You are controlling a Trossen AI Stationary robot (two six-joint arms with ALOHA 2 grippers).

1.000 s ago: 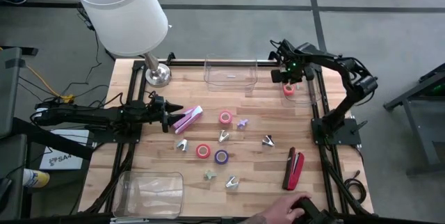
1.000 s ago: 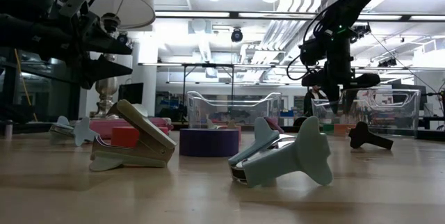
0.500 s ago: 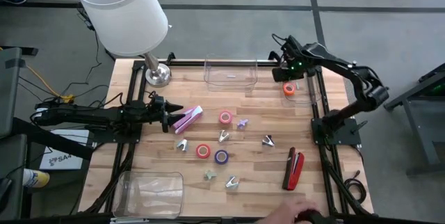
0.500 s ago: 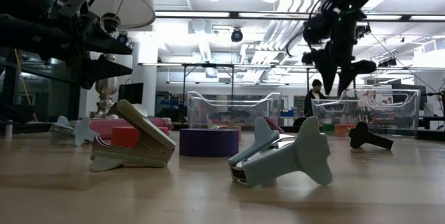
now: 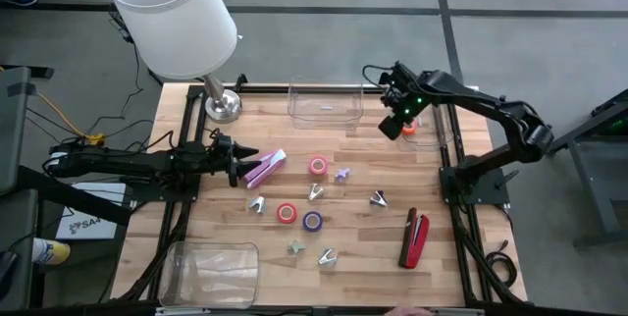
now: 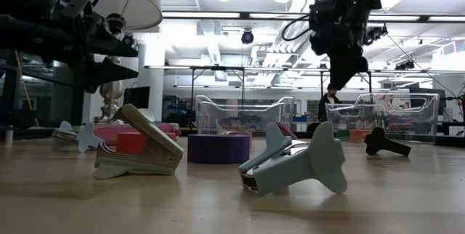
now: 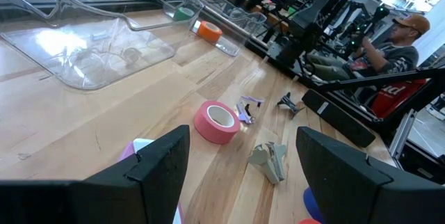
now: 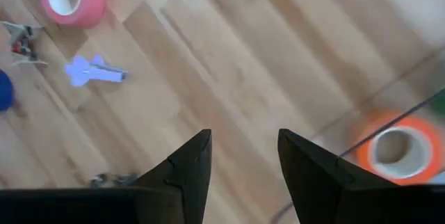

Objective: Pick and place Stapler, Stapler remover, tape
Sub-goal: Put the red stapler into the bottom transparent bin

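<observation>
Above the table, right pincer (image 5: pixel 392 126) (empty) hangs open.

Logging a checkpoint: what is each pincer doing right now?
Left pincer: open, empty, by the pink stapler.
Right pincer: open, empty, raised beside the orange tape.
</observation>
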